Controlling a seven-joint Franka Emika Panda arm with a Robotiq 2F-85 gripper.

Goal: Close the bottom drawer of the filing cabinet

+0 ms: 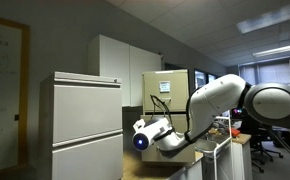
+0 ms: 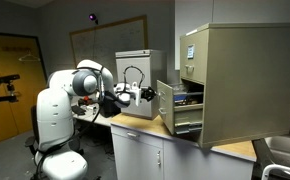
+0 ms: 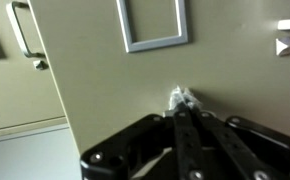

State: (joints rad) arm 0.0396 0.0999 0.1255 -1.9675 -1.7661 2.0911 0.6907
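The filing cabinet (image 2: 240, 80) is a beige-tan metal box standing on a counter at the right in an exterior view. Its bottom drawer (image 2: 166, 110) is pulled out toward the robot, with dark contents showing inside. My gripper (image 2: 152, 96) is at the drawer's front face. In the wrist view the black fingers (image 3: 182, 101) are shut together, and their pale tips touch the plain beige drawer front (image 3: 105, 90) below a metal label frame (image 3: 153, 25). The gripper also shows in an exterior view (image 1: 138, 133), low in the middle.
A pale two-panel cabinet (image 1: 85, 120) stands close by the gripper. A tan cabinet with a white label (image 1: 170, 90) is behind the arm. A small white cabinet (image 2: 135, 65) stands behind the gripper. A drawer handle (image 3: 25, 30) shows at the wrist view's left.
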